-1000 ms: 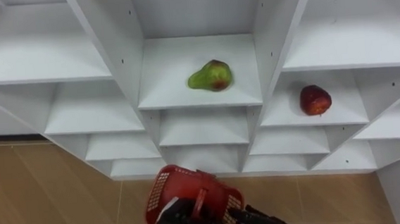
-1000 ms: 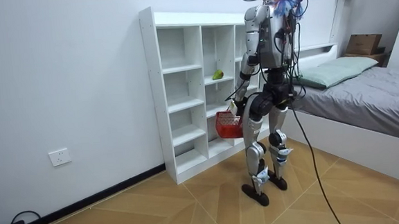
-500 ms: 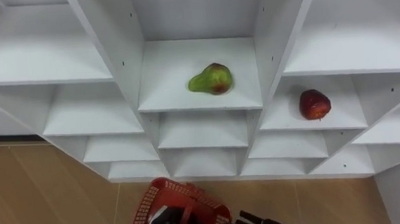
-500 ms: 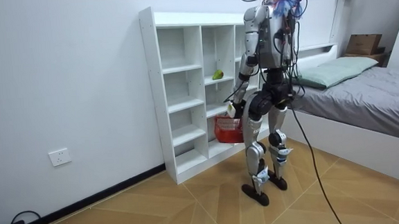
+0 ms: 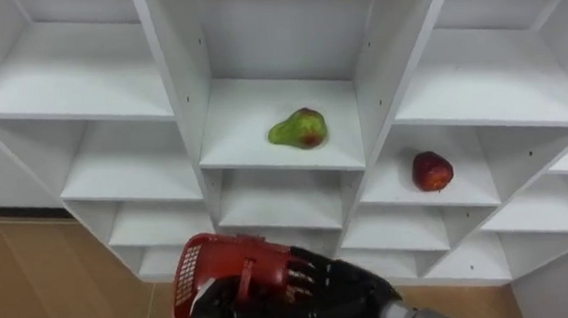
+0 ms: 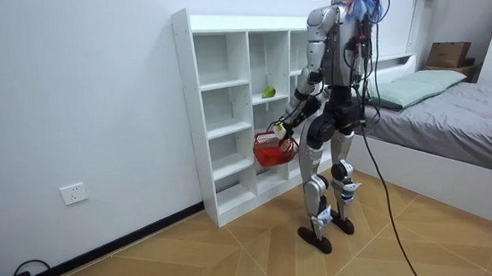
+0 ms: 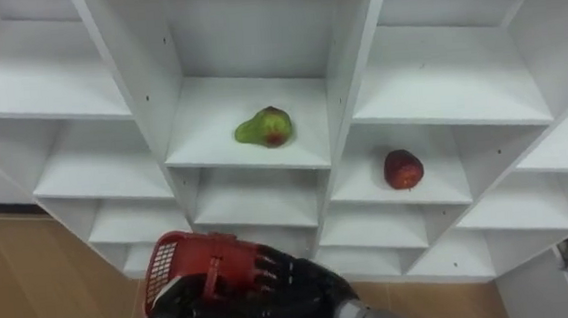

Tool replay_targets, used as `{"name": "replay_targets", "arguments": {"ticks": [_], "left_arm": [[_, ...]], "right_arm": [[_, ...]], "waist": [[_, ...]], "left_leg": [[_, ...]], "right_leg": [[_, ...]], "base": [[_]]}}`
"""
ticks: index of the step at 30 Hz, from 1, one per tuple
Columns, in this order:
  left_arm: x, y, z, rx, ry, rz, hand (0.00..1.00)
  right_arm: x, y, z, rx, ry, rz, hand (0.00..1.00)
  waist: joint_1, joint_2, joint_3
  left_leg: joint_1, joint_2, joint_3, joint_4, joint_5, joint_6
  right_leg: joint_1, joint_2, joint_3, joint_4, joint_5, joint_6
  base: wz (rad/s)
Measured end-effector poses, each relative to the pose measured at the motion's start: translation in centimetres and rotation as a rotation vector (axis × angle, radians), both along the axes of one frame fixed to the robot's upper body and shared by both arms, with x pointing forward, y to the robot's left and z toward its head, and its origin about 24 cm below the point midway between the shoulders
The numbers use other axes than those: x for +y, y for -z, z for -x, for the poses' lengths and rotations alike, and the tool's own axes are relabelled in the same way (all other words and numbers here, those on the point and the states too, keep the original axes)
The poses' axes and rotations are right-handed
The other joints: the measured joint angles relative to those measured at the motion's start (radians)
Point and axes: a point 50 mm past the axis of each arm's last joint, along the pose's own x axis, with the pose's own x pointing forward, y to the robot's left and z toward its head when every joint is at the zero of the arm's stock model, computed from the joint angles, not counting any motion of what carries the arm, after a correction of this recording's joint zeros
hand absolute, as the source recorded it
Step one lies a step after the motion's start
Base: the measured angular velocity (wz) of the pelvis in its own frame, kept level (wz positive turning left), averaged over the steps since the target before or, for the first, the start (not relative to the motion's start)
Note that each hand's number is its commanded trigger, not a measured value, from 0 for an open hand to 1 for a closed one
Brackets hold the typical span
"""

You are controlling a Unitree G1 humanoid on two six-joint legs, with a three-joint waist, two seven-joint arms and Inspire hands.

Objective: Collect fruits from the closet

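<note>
Status: robot stands upright close in front of the closet (image 5: 373, 63), facing it, with the bed (image 6: 459, 116) behind it.

Fruit: the pear (image 5: 298, 129) lies on its side in the closet's middle column, on an upper shelf; the red apple (image 5: 431, 171) sits in the closet's right column, one shelf lower; each is alone in its compartment, neither is touched.

Red plastic basket (image 5: 203, 265) is held up in front of the closet's lower shelves, below the pear's compartment and clear of the closet; it looks tilted in the room view.

Left hand (image 5: 217, 306): wrapped round the basket's handle, carrying it.

Right hand (image 5: 318, 285): lies across the top of the basket, just beside the left hand; can't tell whether it grips or only rests there.

Basket interior is mostly covered by the two hands, so contents can't be confirmed.

Progress, my read: approach to the closet done, basket in hand; picking not started, with both visible fruits still on their shelves. Left to do: free the right hand from the basket, reach the pear or the apple, drop it in the basket, repeat for the other.

Risk: the tilted basket could spill fruit unless levelled first.
</note>
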Motion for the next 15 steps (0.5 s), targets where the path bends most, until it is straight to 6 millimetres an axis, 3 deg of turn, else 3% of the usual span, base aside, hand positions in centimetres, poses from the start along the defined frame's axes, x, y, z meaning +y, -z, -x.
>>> {"name": "replay_targets", "arguments": {"ticks": [5, 11, 15], "left_arm": [[0.1, 0.1, 0.3, -0.003, -0.025, -0.006, 1.00], [0.3, -1.3, -0.5, -0.093, -0.071, 0.041, 1.00], [1.1, -1.2, 0.0, -0.107, -0.084, 0.052, 1.00]], "right_arm": [[0.3, -0.9, 0.0, -0.081, -0.078, 0.052, 0.00], [1.1, -4.2, -1.9, -0.306, -0.161, 0.105, 0.00], [1.0, -6.1, -2.7, -0.424, -0.196, 0.151, 0.00]], "waist": [[0.019, -0.001, 0.0001], [0.023, -0.004, 0.0001], [0.039, -0.021, 0.0019]], "left_leg": [[0.036, 0.000, 0.000, -0.018, -0.001, -0.002], [0.055, 0.000, 0.001, -0.032, -0.001, -0.002], [0.093, -0.001, 0.006, -0.050, -0.002, -0.003]], "right_leg": [[0.038, 0.004, 0.003, -0.017, 0.001, 0.002], [0.052, 0.003, 0.004, -0.021, 0.001, 0.003], [0.083, 0.004, 0.012, -0.021, -0.006, 0.005]], "base": [[0.00], [0.00], [-0.05]]}}
